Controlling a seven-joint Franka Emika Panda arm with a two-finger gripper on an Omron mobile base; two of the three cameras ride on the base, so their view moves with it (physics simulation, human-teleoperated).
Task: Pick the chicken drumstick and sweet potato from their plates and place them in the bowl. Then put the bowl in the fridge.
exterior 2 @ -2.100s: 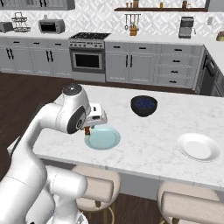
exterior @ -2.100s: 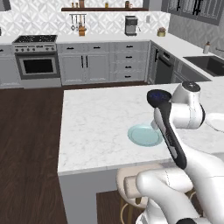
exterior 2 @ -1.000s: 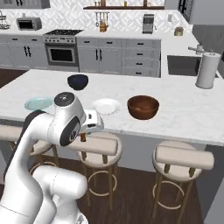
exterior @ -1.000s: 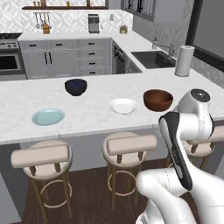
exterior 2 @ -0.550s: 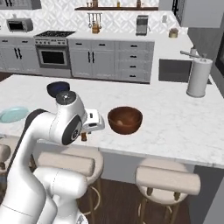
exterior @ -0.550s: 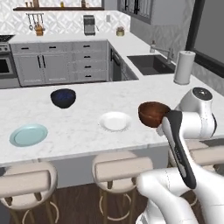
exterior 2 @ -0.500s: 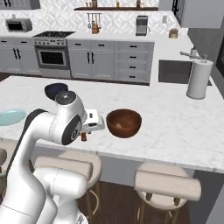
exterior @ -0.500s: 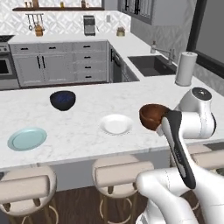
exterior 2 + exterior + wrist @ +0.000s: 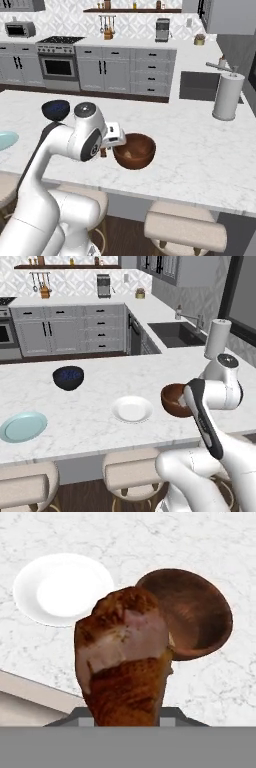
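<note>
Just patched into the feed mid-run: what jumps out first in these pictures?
The chicken drumstick looms in the hand view, held by the tool, thick end toward the counter. Just beyond it sits the reddish-brown wooden bowl on the marble island, near its front edge, with the white plate beside it. Farther along the island are a dark blue bowl and a pale teal plate.
</note>
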